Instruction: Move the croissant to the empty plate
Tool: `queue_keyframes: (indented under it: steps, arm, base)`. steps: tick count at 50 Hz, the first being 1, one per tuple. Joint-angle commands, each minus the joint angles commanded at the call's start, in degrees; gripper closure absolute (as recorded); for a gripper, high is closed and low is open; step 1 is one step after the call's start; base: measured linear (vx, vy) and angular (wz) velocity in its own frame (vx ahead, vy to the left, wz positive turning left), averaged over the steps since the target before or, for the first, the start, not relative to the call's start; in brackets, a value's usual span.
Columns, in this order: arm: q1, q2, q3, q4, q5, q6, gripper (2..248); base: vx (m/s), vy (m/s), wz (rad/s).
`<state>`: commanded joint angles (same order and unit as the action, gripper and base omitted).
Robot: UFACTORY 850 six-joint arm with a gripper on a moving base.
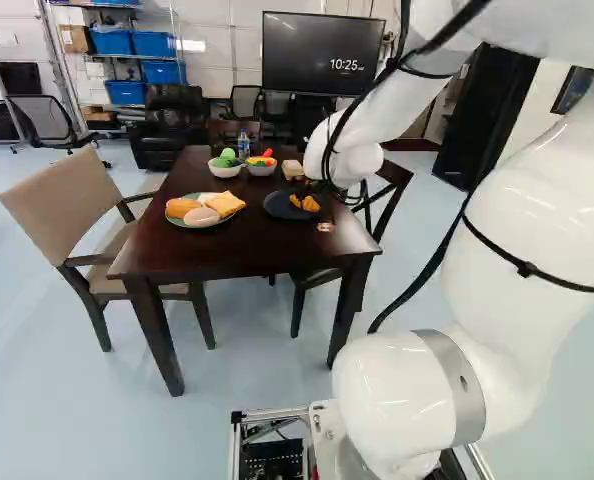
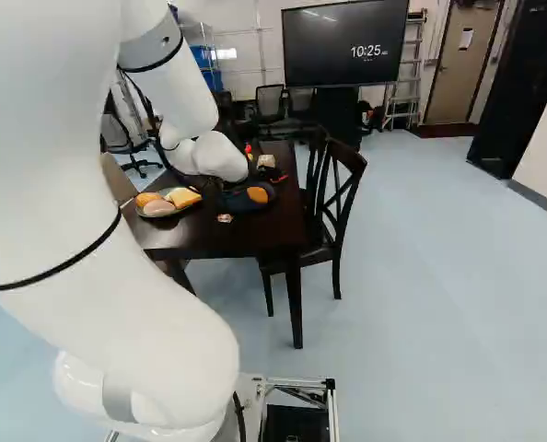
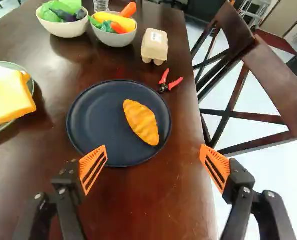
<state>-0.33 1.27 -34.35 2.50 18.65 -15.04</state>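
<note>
My gripper [image 1: 310, 188] is over the table by the dark plate, partly hidden by the arm and cables in the left base view. In the wrist view the gripper [image 3: 153, 154] stands wide open, nothing between its fingers. Ahead of it the golden croissant [image 3: 141, 122] lies on the dark blue plate [image 3: 96, 117], off-centre toward the chair side. A green-rimmed plate [image 3: 30, 84] beside it holds a bread slice [image 3: 9, 102]; in the left base view it also carries other bread pieces [image 1: 182, 207]. No empty plate shows.
Beyond the dark plate are two bowls of toy vegetables [image 3: 63, 29] [image 3: 116, 40], an egg carton [image 3: 155, 46] and red-handled clippers [image 3: 164, 87]. A small item [image 1: 325, 227] lies near the table edge. Wooden chairs [image 2: 333, 212] stand alongside the table [image 2: 278, 216].
</note>
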Motion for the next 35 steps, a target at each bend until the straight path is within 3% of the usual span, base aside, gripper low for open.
queue_keyframes:
  steps: [35]
  arm:
    - [0.19,8.61,17.16,-1.46,18.33,8.8,3]
  base:
    - [0.0,0.0,0.0]
